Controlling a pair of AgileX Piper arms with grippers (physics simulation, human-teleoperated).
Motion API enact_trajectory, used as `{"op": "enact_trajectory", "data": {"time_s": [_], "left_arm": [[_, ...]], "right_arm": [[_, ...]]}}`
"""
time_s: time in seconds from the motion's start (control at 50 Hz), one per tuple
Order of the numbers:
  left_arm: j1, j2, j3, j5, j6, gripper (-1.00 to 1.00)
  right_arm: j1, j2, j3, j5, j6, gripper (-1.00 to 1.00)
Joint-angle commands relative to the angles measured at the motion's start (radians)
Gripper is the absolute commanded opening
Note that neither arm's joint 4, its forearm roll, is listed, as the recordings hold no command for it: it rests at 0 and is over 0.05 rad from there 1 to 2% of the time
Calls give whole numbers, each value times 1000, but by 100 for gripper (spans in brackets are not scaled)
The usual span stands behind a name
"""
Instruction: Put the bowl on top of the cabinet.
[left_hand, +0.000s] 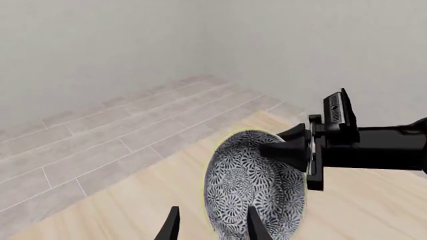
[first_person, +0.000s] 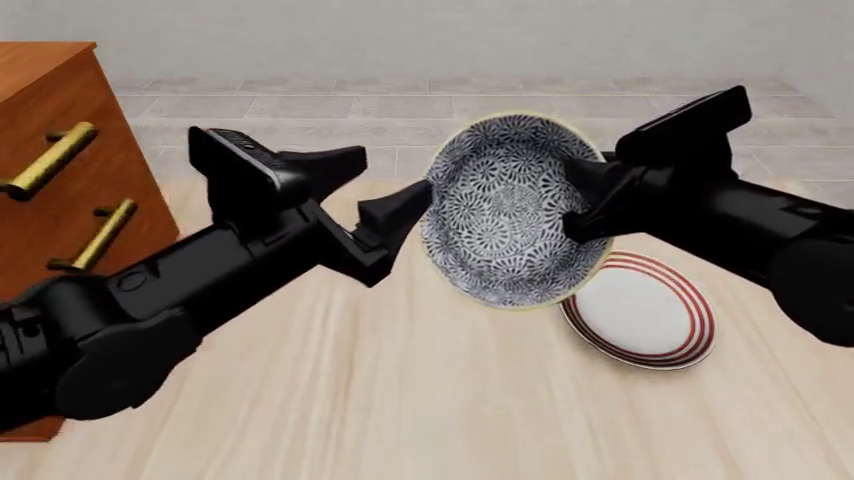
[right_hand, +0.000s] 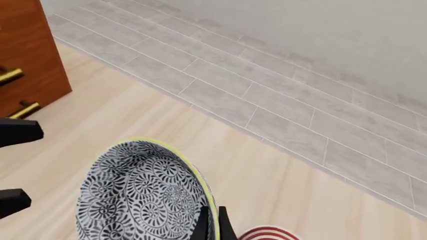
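The blue-and-white patterned bowl (first_person: 514, 210) hangs in the air, tipped on its side with its inside toward the front camera. My right gripper (first_person: 587, 200) is shut on its right rim; in the right wrist view the fingers (right_hand: 200, 224) pinch the yellowish rim of the bowl (right_hand: 143, 195). My left gripper (first_person: 396, 172) is open at the bowl's left rim. In the left wrist view its fingers (left_hand: 172, 225) stand either side of the bowl's (left_hand: 253, 185) edge. The reddish-brown cabinet (first_person: 67, 160) stands at the far left, its top beside and slightly above the bowl.
A flat white plate with red rings (first_person: 641, 315) lies on the wooden table below and right of the bowl. Brass drawer handles (first_person: 54, 158) stick out of the cabinet's front. Grey floor tiles and a pale wall lie beyond the table.
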Motion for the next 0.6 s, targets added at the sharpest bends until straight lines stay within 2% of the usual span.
{"op": "enact_trajectory", "data": {"time_s": [0.02, 0.32, 0.6], "left_arm": [[5, 64, -29, -17, -1, 100], [25, 148, -64, -33, 8, 100], [32, 273, -117, -49, -46, 100]], "right_arm": [[15, -15, 0, 6, 5, -100], [21, -27, 2, 14, 5, -100], [24, -33, 2, 17, 5, -100]]}}
